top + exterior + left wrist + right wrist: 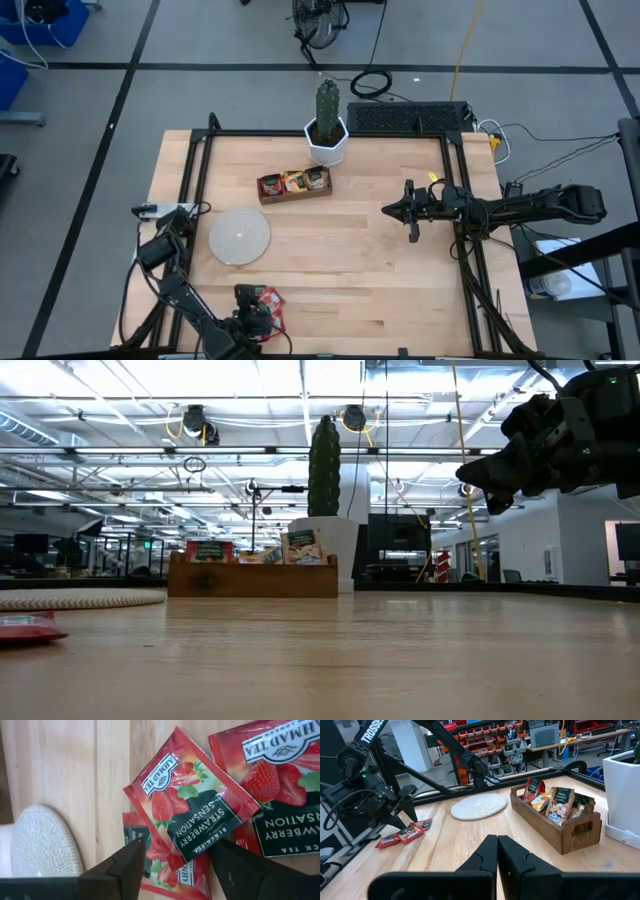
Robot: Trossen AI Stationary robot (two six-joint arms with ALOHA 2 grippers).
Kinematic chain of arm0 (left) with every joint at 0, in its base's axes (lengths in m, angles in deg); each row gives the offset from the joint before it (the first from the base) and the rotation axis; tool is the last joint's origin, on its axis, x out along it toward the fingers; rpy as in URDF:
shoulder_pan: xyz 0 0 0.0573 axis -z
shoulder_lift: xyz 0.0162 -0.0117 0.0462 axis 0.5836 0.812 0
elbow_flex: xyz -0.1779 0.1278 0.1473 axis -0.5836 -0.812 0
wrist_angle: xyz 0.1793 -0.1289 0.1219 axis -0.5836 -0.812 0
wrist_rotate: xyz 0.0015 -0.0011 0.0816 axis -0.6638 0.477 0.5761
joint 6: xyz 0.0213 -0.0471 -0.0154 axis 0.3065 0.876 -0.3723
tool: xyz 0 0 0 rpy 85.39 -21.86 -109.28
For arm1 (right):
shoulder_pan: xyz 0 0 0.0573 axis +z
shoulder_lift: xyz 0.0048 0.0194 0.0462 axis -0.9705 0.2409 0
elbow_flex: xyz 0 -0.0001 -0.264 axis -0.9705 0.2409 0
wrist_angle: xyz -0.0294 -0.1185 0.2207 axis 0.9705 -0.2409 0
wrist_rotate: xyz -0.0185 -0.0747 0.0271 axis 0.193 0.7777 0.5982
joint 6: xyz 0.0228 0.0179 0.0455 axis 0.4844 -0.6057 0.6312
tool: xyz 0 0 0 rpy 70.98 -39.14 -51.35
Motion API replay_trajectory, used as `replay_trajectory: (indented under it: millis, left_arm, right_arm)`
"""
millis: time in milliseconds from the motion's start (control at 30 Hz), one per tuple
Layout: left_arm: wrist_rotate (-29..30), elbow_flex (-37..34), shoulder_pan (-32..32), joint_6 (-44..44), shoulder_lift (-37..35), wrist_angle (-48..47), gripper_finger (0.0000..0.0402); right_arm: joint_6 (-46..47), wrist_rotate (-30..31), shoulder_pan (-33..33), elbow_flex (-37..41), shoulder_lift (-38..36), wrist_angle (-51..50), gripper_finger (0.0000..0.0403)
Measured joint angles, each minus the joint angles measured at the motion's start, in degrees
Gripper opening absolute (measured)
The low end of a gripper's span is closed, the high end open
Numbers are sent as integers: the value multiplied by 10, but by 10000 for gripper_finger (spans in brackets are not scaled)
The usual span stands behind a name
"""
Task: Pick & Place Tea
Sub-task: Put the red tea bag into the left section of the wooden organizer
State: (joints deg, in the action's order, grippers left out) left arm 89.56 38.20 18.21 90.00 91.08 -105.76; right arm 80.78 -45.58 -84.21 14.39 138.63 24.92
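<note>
Both arms (530,206) are matt black jointed tubes with black cables running along them, white "TROSSEN" lettering on one link (370,731), and blunt, wedge-shaped black fingers (125,865).

1. The wooden tray (295,186) sits toward the table's far middle, with tea sachets (555,804) standing in it.
2. The potted cactus (327,125) stands just behind the tray's right end.
3. The round woven mat (240,236) lies left of and nearer than the tray.
4. Loose strawberry tea sachets (270,298) lie overlapping at the near edge, nearer than the mat.
5. The left gripper (175,865) hangs over those sachets; the right gripper (412,212) hovers right of the tray.
</note>
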Motion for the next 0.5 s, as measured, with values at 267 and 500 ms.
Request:
replay_trajectory:
  millis: [267,500]
  left_arm:
    - [20,-1,0,-10,1,5,224]
    - [24,-21,0,-11,-2,50,159]
  right_arm:
    - [0,0,0,0,0,0,0]
    - [0,0,0,0,0,0,0]
